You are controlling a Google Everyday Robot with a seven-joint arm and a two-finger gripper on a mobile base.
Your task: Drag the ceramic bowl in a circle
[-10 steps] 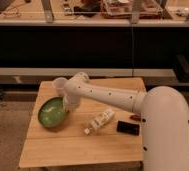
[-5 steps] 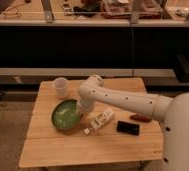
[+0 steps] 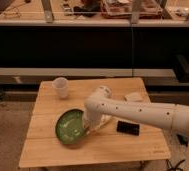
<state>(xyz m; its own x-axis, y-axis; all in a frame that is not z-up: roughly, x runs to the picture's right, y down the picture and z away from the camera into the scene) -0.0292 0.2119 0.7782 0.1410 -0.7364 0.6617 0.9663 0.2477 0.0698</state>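
The ceramic bowl (image 3: 69, 126) is wide, shallow and green with a darker rim. It sits on the wooden table (image 3: 48, 152), front of centre and a little left. My white arm reaches in from the right and bends down to the bowl's right rim. The gripper (image 3: 88, 128) is at that rim, mostly hidden under the arm's wrist.
A small white cup (image 3: 60, 87) stands at the table's back left. A black flat object (image 3: 128, 128) lies right of the bowl. A white item (image 3: 105, 121) lies partly under my arm, and another white thing (image 3: 133, 96) is at the back right. Dark shelving stands behind the table.
The bowl has moved from the table's left side, near the cup, rightwards and towards the front. My arm has swung the same way with it.
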